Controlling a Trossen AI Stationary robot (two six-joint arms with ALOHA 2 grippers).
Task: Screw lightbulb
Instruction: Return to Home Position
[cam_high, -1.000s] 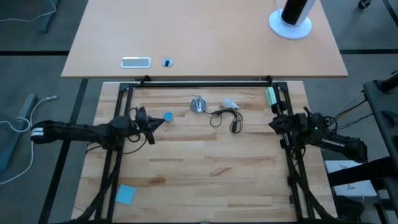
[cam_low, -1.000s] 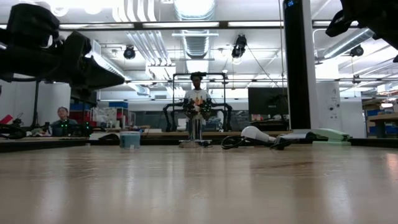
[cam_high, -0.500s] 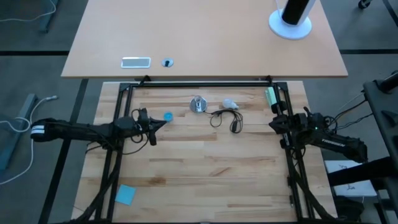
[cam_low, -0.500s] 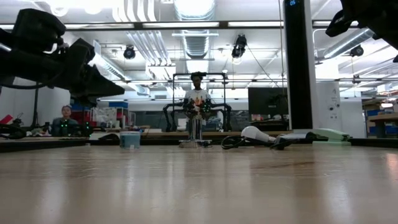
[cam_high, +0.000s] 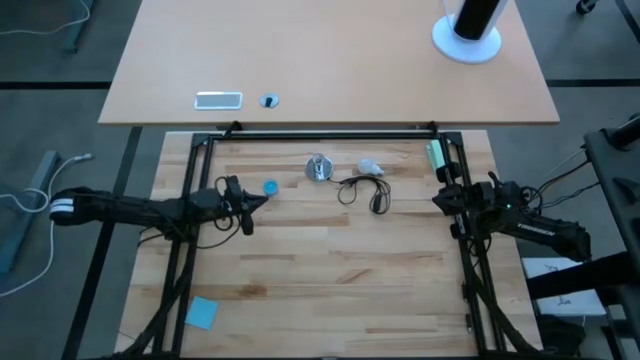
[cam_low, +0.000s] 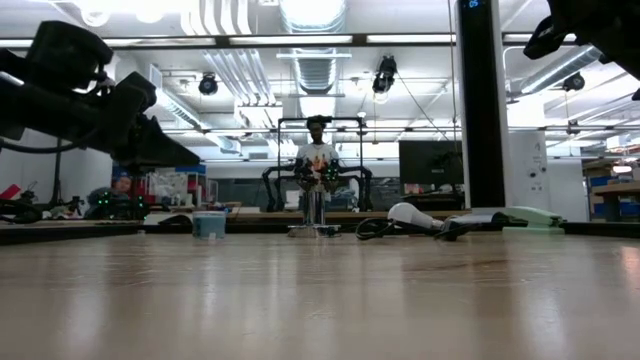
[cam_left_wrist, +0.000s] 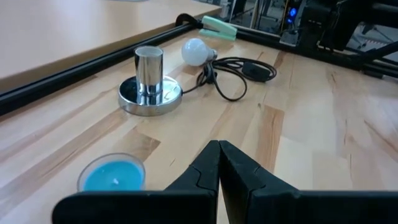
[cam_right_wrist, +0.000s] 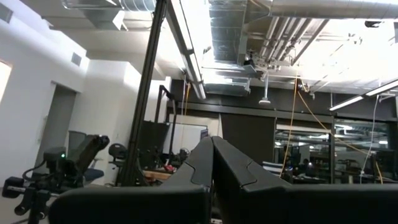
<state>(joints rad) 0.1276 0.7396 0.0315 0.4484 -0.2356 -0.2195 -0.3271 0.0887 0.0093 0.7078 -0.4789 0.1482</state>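
Lying on table (cam_high: 330, 280), lightbulb (cam_high: 370, 165), near lamp socket (cam_high: 318, 168)

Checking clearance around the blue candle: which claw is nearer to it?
Left. The left claw hangs just beside the blue candle; the right claw sits across the table, near its right edge.
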